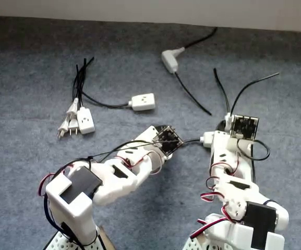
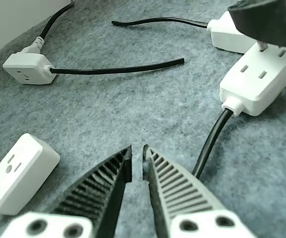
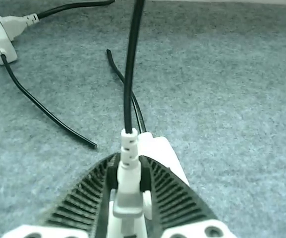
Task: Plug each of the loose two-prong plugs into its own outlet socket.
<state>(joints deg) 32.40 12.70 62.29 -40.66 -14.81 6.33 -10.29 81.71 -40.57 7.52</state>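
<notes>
Right fingers (image 3: 83,198) clenched on white plug (image 3: 128,193), left fingers (image 2: 103,183) closed and empty, outlet socket (image 2: 254,82) lying nearby

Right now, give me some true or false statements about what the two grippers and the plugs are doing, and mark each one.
1. The right gripper is clamped on a white plug. True.
2. The left gripper holds an outlet socket. False: it is shut on nothing.
3. The held plug's cord is black. True.
4. Every plug is already inserted. False: loose plugs lie bundled on the grey mat.
</notes>
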